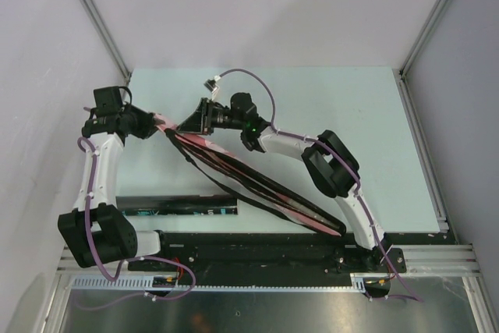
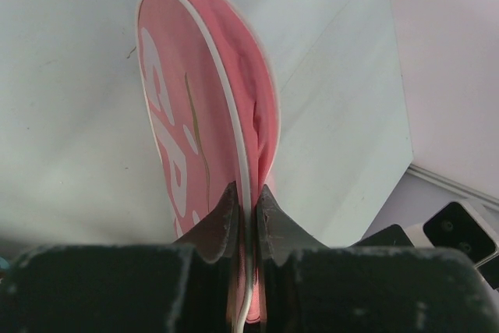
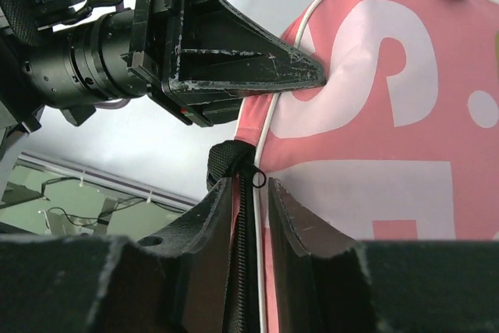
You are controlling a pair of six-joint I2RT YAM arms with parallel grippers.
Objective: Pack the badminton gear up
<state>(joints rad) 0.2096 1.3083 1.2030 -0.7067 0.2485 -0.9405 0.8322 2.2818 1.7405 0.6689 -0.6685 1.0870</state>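
Observation:
The pink bag [image 1: 257, 185] lettered "SPORT" lies slanting from the far left to the near right of the table. Its head end is lifted between both grippers. My left gripper [image 1: 154, 124] is shut on the white piping at the tip of the bag's head [image 2: 203, 99], with the piping pinched between its jaws [image 2: 247, 193]. My right gripper [image 1: 191, 121] is close beside it, closing on the bag's edge [image 3: 390, 154] with the black zipper [image 3: 248, 255] and its ring pull [image 3: 257, 179] between the jaws [image 3: 251, 185]. The long black tube [image 1: 179, 207] lies near the front left. No rackets or shuttlecocks are in view.
The pale green table [image 1: 335, 107] is walled by white panels left, back and right. A black strap [image 1: 222, 187] trails off the bag. The left gripper's fingers [image 3: 234, 60] show close above my right jaws. A black base rail [image 1: 257, 251] runs along the front.

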